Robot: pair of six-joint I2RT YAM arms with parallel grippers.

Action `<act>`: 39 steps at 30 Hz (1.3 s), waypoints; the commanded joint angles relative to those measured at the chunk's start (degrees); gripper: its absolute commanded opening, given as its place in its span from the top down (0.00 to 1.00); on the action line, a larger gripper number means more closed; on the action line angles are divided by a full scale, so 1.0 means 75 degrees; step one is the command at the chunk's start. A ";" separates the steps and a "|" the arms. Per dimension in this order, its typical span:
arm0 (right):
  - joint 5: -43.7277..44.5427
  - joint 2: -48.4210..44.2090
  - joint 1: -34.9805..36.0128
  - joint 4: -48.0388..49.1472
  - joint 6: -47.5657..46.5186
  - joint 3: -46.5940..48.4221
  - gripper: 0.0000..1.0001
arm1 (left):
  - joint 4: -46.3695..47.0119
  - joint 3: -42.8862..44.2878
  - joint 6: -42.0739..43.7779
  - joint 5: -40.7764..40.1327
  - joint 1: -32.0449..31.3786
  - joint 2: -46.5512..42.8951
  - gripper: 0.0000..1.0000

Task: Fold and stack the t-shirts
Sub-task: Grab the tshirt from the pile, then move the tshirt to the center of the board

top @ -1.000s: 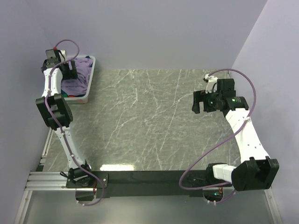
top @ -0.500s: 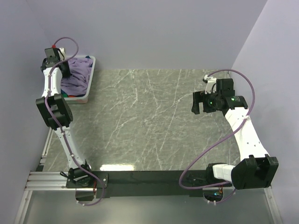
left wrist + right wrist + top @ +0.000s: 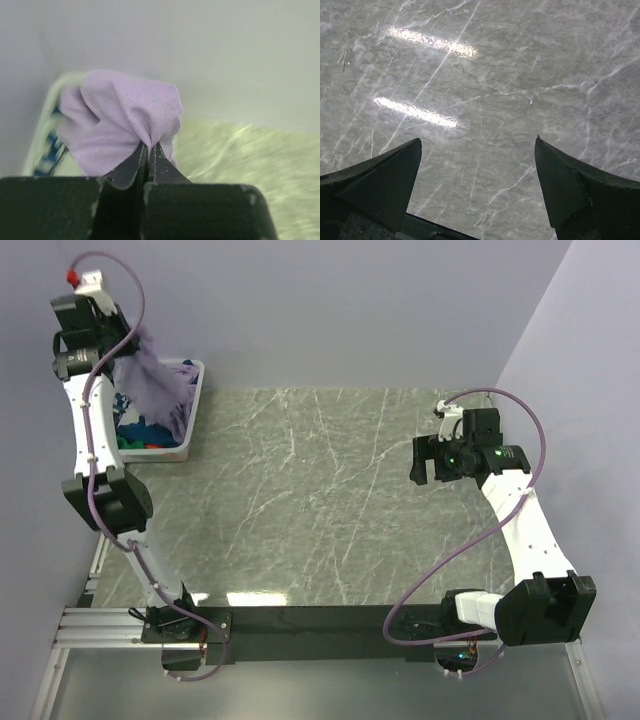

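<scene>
Status: left gripper point(image 3: 113, 348) is sitting high over the far-left corner, w/ jaws pressed together on a fold of the lavender t-shirt point(image 3: 155, 385). In the left wrist view the left gripper point(image 3: 148, 150) is showing no gap, and the lavender t-shirt point(image 3: 125, 115) is bunching up in a rounded lump right above the tips. From overhead, the cloth is hanging down and to the right from the pinch point, w/ its lower part trailing into the white basket point(image 3: 197, 400). That basket is standing at the far-left edge of the desk point(image 3: 330, 500), close to the back wall.

Other shirts are lying inside the basket under the hanging cloth: a navy t-shirt point(image 3: 130, 428), plus green and red bits near the basket's near end, too small to make out further. Left wrist view is also catching the basket rim point(image 3: 44, 112) and a blue-and-white patch point(image 3: 50, 150), both blurry.

Right gripper point(image 3: 427, 462) is hovering over the right side of the desk, well apart from the basket. Right wrist view is showing the right gripper point(image 3: 477, 141) w/ jaws spread wide, nothing between them but bare marbled desk point(image 3: 520, 75).
</scene>
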 commanded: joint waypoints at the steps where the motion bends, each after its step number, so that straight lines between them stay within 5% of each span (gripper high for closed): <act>1: -0.0048 -0.0118 0.0012 0.0030 -0.0007 0.0316 0.00 | 0.1086 0.0664 -0.0921 0.1211 -0.0440 -0.1116 1.00; 6: -0.0059 -0.0154 -0.0070 0.0054 0.0017 0.0362 0.00 | 0.1626 0.1215 -0.1450 0.1459 -0.1527 -0.1539 1.00; 18: -0.0657 -0.0271 -0.0597 0.0007 0.0134 0.0538 0.00 | 0.5046 0.2000 -0.2962 0.1284 -0.4610 -0.2254 0.99; 22: -0.0739 -0.0306 -0.0715 0.0007 0.0146 0.0550 0.00 | 0.5401 0.2107 -0.3768 0.1447 -0.4800 -0.2265 0.99; 25: -0.0845 -0.0330 -0.0773 0.0030 0.0146 0.0515 0.00 | 0.4992 0.1173 -0.3562 0.1657 -0.4742 -0.2743 0.99; 31: -0.0997 -0.0458 -0.1066 0.0042 -0.0006 0.0316 0.00 | 0.4652 -0.4572 -0.3643 0.2898 -0.3127 -0.4281 0.99; 32: -0.1009 -0.0470 -0.1101 0.0019 -0.0053 0.0304 0.00 | 0.4604 -0.5223 -0.3572 0.3782 -0.2521 -0.4363 0.99; 34: -0.1009 -0.0424 -0.1195 -0.0110 -0.0229 0.0316 0.00 | 0.4185 -0.6779 -0.3164 0.4421 -0.1921 -0.4423 0.90; 35: -0.1021 -0.0377 -0.1218 -0.0180 -0.0299 0.0327 0.00 | 0.3451 -0.7206 -0.2930 0.4691 -0.1442 -0.4411 0.79; 36: -0.1090 -0.0330 -0.1230 -0.0250 -0.0450 0.0374 0.00 | 0.3142 -0.7581 -0.2208 0.4856 -0.1205 -0.4376 0.54; 39: -0.1254 -0.0131 -0.1230 -0.0508 -0.0650 0.0363 0.00 | 0.1992 -0.8287 -0.0719 0.4729 -0.0606 -0.4492 0.25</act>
